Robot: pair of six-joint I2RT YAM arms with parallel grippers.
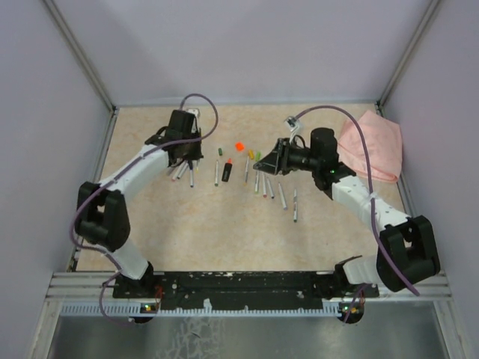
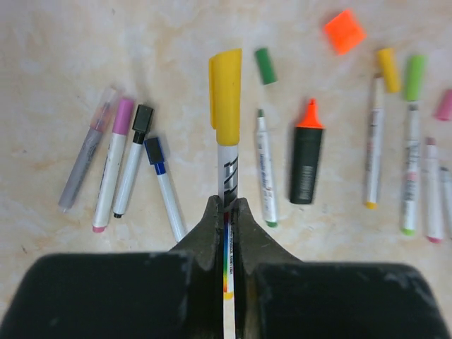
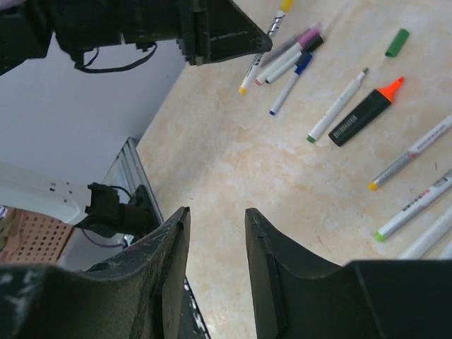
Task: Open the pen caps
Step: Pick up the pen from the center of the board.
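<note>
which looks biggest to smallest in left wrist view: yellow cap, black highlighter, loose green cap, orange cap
black highlighter
yellow cap, nearly alike, so unsure
orange cap
loose green cap

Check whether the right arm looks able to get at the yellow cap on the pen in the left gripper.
Probably yes. The right gripper is empty, jaws apart, and the yellow cap sticks out past the left gripper, shut on the barrel. Only loose pens lying flat separate the arms.

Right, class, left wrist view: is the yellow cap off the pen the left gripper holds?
No, the yellow cap sits on the white pen clamped in the left gripper.
</note>
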